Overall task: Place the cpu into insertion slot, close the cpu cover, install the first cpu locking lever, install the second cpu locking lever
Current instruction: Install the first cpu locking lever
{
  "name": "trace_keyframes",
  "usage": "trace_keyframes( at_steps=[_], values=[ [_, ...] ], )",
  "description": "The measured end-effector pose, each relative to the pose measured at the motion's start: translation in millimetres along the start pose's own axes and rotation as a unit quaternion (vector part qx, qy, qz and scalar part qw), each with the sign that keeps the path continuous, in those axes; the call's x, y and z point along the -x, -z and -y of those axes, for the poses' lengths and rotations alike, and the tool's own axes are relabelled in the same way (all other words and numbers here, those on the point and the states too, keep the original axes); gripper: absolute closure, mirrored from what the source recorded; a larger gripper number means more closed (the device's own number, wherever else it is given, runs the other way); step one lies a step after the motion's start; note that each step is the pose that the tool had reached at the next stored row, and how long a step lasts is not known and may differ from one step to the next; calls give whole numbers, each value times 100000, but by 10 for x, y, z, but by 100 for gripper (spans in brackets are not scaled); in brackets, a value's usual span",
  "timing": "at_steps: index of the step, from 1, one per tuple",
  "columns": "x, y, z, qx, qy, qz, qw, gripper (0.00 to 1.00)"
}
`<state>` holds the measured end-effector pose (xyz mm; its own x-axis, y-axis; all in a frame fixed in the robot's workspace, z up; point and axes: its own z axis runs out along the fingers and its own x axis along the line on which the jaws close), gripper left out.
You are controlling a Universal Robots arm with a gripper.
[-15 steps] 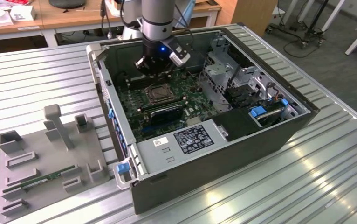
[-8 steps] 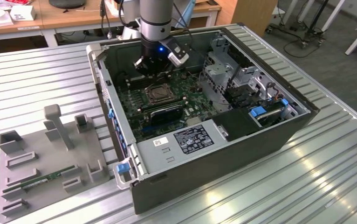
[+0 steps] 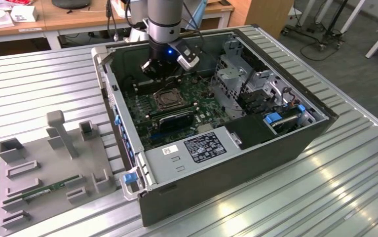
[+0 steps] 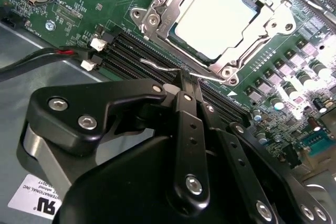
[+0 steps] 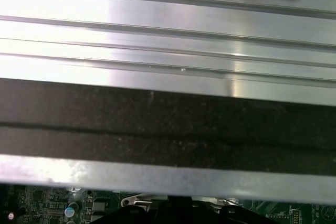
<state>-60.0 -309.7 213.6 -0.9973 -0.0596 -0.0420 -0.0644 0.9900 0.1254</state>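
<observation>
Cpu [image 4: 215, 19] seated in the insertion slot [image 3: 165, 100], cpu cover [image 4: 239, 59] looking closed over it, so it's lever time, I'd say. The hand [image 4: 188, 84], pinched narrow with nothing visibly between its tips, touches the thin wire locking lever [image 4: 160, 65] just beside the slot. Latching it should take a steady sideways-and-down push.

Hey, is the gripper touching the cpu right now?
Apart. In the second wrist view the gripper, jaws shut and touching the lever, sits outside the cover, whose frame lies between it and the cpu.
</observation>
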Motion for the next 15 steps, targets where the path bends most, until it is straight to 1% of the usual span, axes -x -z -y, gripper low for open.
trace_keyframes(
  at_steps=[3,7,15],
  values=[
    [1,-1,-1,138,-1,14,100000,89],
    [3,0,0,158,-1,11,100000,89],
    [28,-8,2,163,-8,16,100000,89]
  ],
)
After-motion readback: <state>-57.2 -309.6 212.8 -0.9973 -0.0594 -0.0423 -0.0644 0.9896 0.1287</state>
